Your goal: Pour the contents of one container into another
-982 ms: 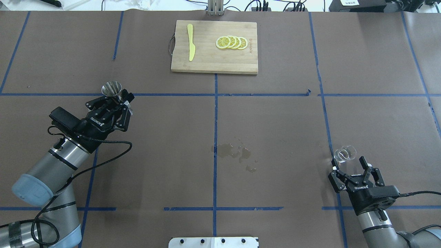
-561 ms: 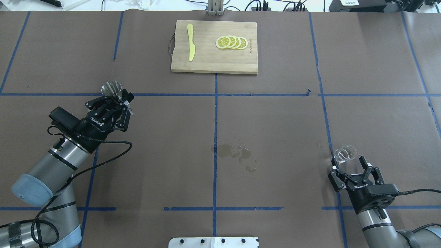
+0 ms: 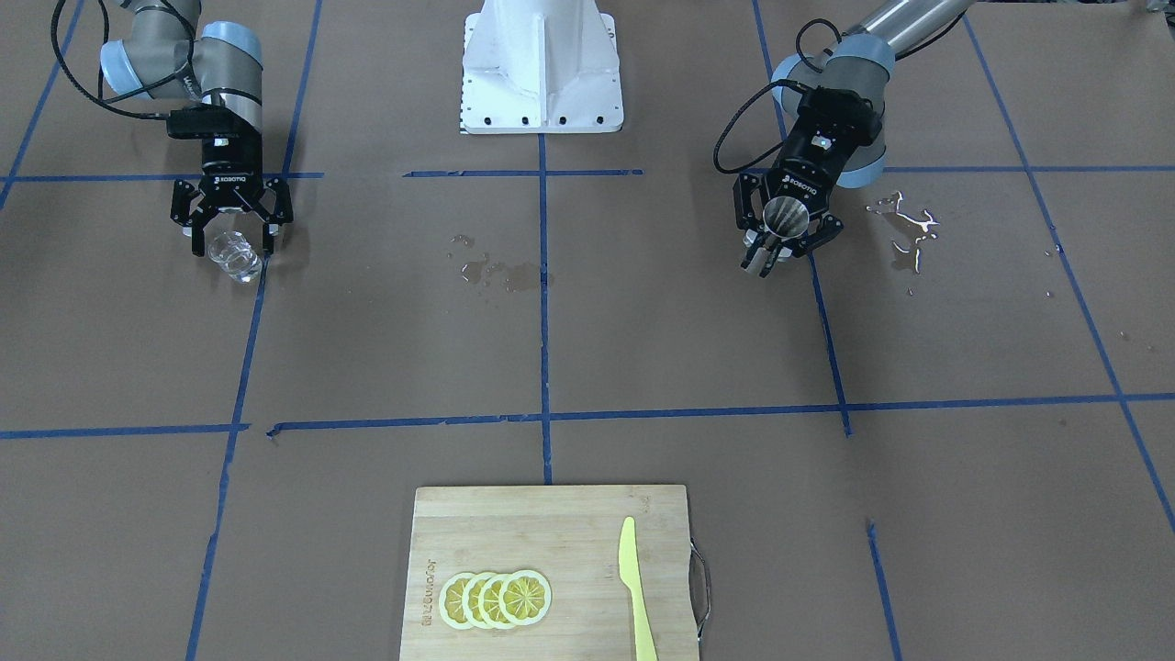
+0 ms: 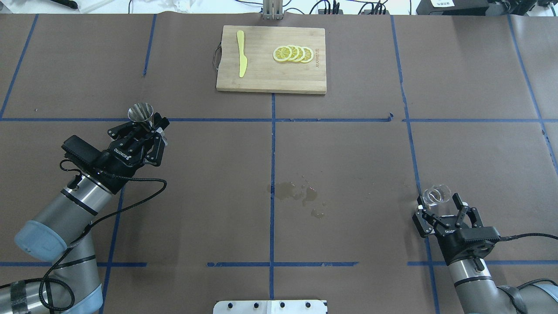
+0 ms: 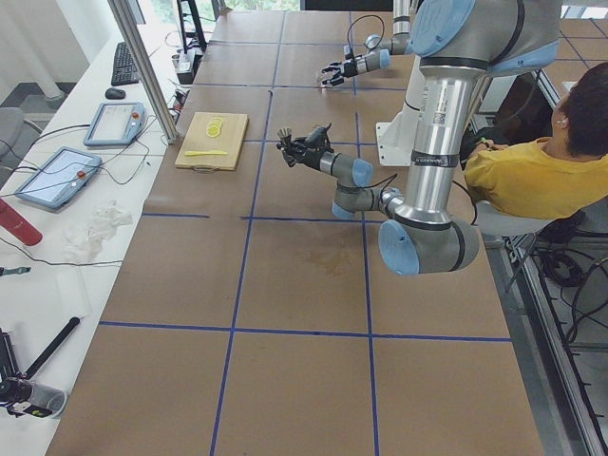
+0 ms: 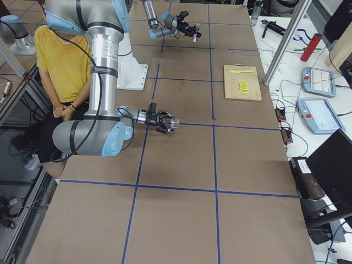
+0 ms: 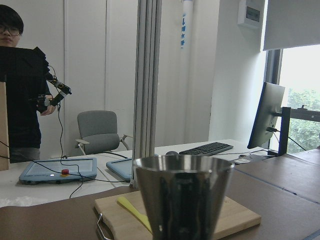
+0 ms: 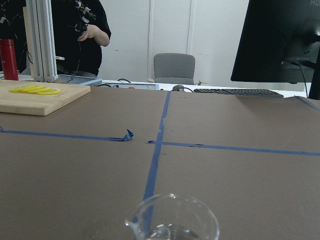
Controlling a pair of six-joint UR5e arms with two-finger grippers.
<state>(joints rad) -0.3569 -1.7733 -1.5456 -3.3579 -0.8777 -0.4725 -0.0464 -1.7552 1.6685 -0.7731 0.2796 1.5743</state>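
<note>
Glass cup (image 4: pixel 437 194), clear, lipped, before wide right tool (image 4: pixel 438 202); left tool (image 4: pixel 152 125) clamps shiny conical jigger (image 4: pixel 141 112).

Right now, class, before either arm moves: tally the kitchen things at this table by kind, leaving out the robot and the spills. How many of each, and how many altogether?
Pouring containers: 2 (small clear glass cup, shiny steel hourglass jigger)
Rectangular wooden cutting board: 1
Flat yellow knife: 1
Round yellow lemon slices: 4
Total: 8
</note>
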